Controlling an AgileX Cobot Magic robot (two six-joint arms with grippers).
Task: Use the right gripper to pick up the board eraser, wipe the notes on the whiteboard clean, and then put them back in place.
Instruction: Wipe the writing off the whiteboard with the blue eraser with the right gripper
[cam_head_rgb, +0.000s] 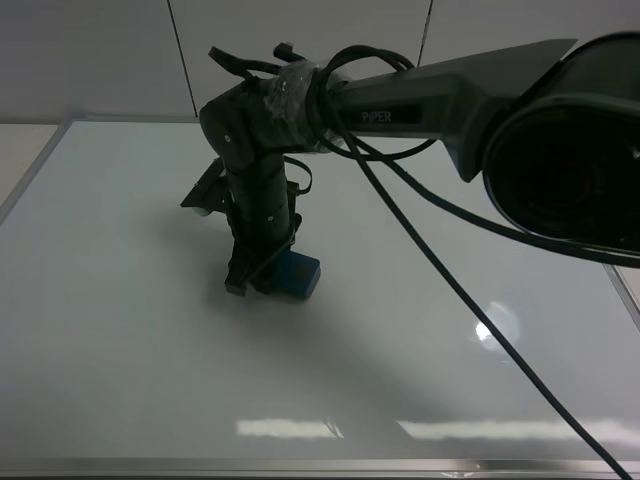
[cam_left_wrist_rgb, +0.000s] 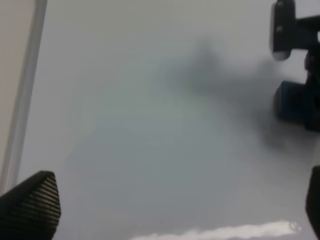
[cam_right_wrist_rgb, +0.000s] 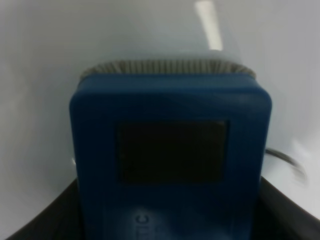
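The whiteboard (cam_head_rgb: 110, 340) fills most of the exterior view. My right gripper (cam_head_rgb: 262, 272) reaches across to its left-middle and points down, shut on the teal-blue board eraser (cam_head_rgb: 301, 276), which rests against the board surface. In the right wrist view the eraser (cam_right_wrist_rgb: 170, 125) fills the frame, with its dark square patch and felt edge showing and the black fingers (cam_right_wrist_rgb: 37, 222) at both its sides. The left wrist view shows the eraser (cam_left_wrist_rgb: 291, 102) at the far right. My left gripper (cam_left_wrist_rgb: 170, 210) hovers open and empty over the board. A bit of a dark pen stroke still shows beside the eraser.
The right arm's thick black link (cam_head_rgb: 560, 130) looms in the upper right of the exterior view, and its black cables (cam_head_rgb: 470, 312) trail across the board to the lower right. The board's silver frame (cam_left_wrist_rgb: 22, 100) runs along the left edge. Light glare (cam_head_rgb: 290, 428) lies near the front edge.
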